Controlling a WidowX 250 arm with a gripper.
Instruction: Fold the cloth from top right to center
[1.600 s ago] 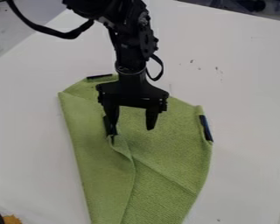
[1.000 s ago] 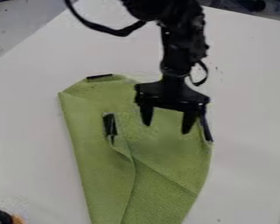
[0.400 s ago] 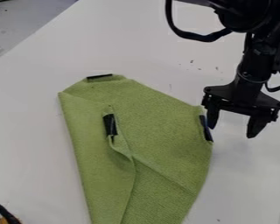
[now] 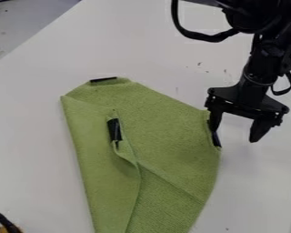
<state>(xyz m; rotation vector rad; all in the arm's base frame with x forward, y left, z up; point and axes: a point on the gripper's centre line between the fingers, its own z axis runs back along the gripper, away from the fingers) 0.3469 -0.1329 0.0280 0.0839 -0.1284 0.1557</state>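
Gripper (image 4: pixel 234 135): moved a tiny bit left, closer to the cloth.
Near left corner: a black and orange thing (image 4: pixel 7 223).
Green cloth (image 4: pixel 172 136): on the white table (image 4: pixel 35 150), near to middle, left flap folded over.
Black tab (image 4: pixel 216 140): on the cloth's right edge.
Grip: wide apart, holding nothing, left tip by the tab.
Oops: closing too high could miss the edge.
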